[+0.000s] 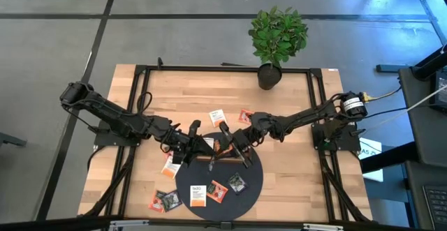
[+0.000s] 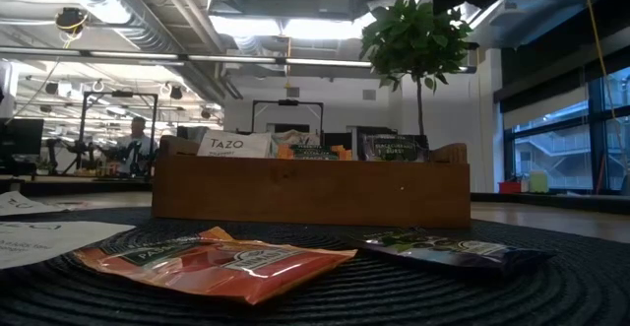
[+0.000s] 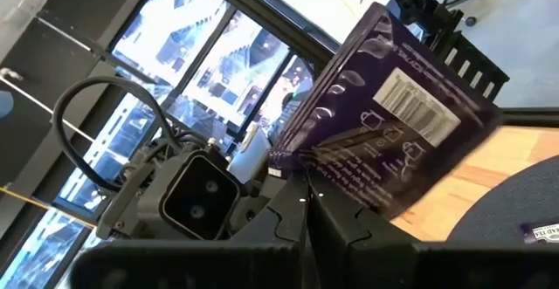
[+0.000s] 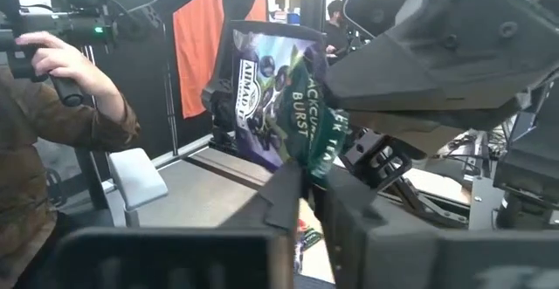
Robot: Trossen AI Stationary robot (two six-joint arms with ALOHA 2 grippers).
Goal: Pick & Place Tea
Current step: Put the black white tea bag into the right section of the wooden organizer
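Both grippers meet over the middle of the brown wooden tray [image 1: 227, 160], which stands on a round dark mat [image 1: 253, 181]. My left gripper [image 3: 306, 215] and my right gripper [image 4: 301, 197] are each shut on a dark purple sachet [image 3: 393, 123], apparently one and the same. The left wrist view shows its barcode back, the right wrist view its printed front [image 4: 266, 97]. Sachets stand upright in the tray [image 2: 234, 146]. Others lie flat on the mat [image 1: 199, 195] and on the table [image 1: 216, 117]. My left gripper pinches the purple sachet between its two fingers at a lower corner [image 3: 327, 180]. The sachet stands tilted up and away from the fingers, lifted clear. My right gripper pinches the sachet's lower edge beside its green strip [image 4: 306, 162] between the two fingers. The sachet stands upright above them, clear of the table.
A potted plant [image 1: 269, 74] stands at the table's far edge. Orange [image 2: 217, 262] and dark [image 2: 443, 252] sachets lie on the mat's near part. A person's hand [image 4: 61, 62] holds a handle beyond the table. Black frame rails run along both table sides.
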